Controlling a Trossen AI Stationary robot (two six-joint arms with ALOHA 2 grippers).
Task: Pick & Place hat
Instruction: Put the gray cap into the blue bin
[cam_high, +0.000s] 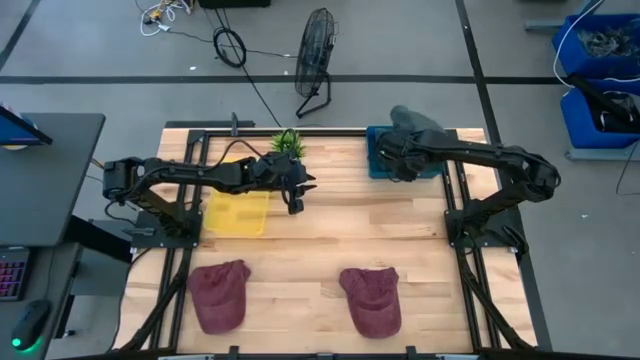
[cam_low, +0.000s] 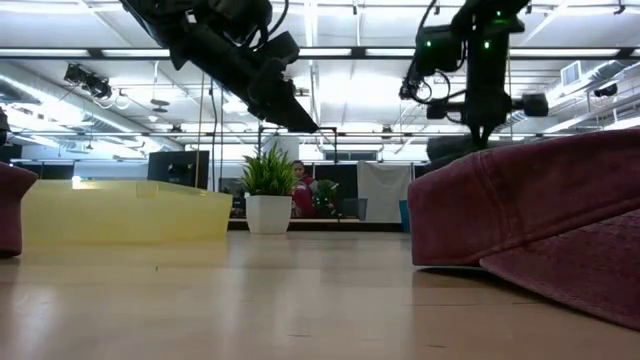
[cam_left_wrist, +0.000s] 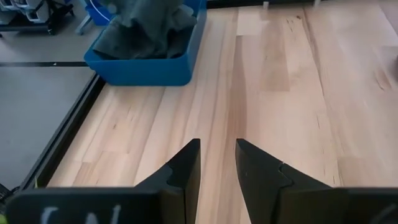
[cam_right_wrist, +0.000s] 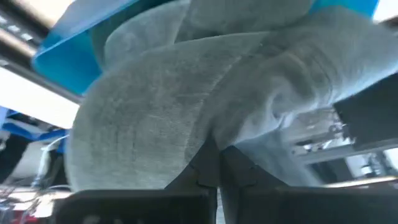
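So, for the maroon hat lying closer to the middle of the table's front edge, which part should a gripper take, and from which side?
Judging from the high view, the maroon hat lies flat with its soft crown humped upward. Come straight down from above and pinch a fold of the crown fabric near its middle; the brim seems too flat against the table for fingers to get under.

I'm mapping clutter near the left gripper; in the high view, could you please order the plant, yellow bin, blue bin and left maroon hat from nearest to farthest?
From the left gripper:
1. Plant, just behind.
2. Yellow bin, beside it.
3. Blue bin, toward the right arm.
4. Left maroon hat, front edge.
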